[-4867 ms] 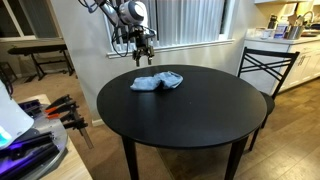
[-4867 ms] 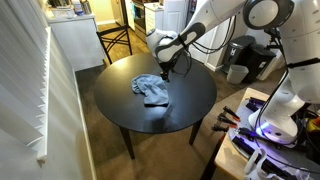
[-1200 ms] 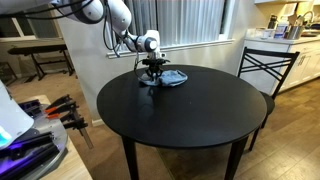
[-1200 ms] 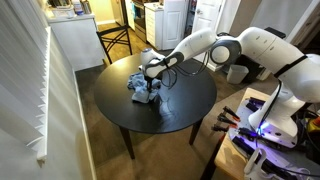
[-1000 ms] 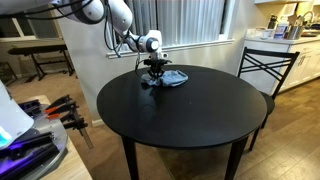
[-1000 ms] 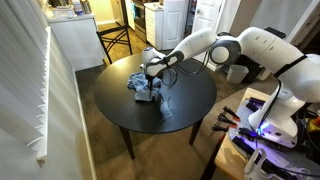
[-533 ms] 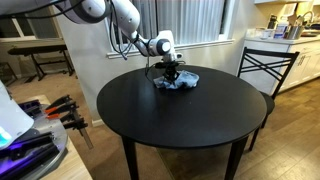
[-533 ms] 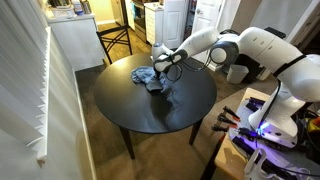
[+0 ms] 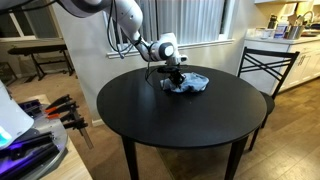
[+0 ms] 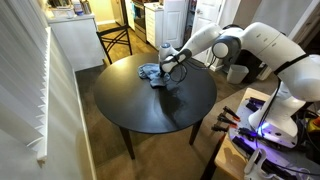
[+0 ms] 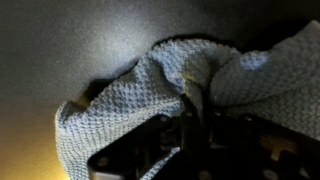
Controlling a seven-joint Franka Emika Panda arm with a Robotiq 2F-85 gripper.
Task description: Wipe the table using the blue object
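A blue knitted cloth [image 9: 189,84] lies bunched on the round black table [image 9: 180,115], at its far side. In both exterior views my gripper [image 9: 176,77] presses down on the cloth [image 10: 152,73] and is shut on a fold of it. The gripper [image 10: 166,72] reaches in from the white arm [image 10: 215,38]. In the wrist view the cloth [image 11: 150,85] fills about a third of the picture, and the dark fingers [image 11: 192,112] stand together with a ridge of cloth pinched between them. The fingertips are buried in the fabric.
A black metal chair [image 9: 262,66] stands beside the table. A tool stand [image 9: 62,112] and a lit device [image 9: 12,125] sit nearby. White cabinets [image 10: 73,40] and a kitchen counter [image 9: 300,45] border the room.
My gripper has dragged the cloth sideways across the far part of the table, towards the chair. Its jaws closed on the cloth during the last second.
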